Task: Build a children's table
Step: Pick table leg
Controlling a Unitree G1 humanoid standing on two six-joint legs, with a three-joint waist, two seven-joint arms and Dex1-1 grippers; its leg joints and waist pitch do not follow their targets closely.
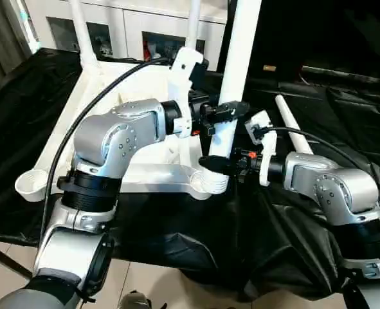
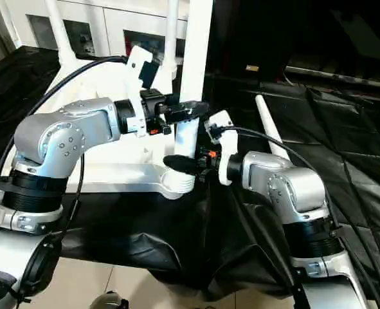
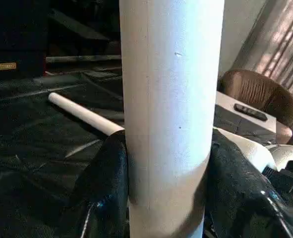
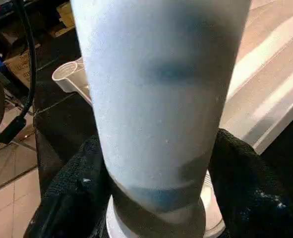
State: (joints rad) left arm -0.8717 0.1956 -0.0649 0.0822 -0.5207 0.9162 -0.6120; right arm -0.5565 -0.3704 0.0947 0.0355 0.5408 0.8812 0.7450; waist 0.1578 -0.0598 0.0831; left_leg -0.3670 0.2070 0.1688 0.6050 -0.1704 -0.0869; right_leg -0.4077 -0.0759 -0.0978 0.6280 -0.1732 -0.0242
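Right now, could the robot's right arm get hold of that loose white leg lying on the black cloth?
Probably yes. The loose leg lies unobstructed just beyond the right gripper, but that gripper is at the upright leg in the corner socket and would have to back off first.

Lighting: even indoor light, head views sharp.
Glare whitens the leg (image 1: 238,71); wrist views show it soft, shaded below.

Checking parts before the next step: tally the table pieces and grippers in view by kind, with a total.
Tabletop: 1
Upright legs in sockets: 3, namely the near leg and two far legs
Loose leg on the black cloth: 1
Grippers: 2, left gripper and right gripper
Total: 7
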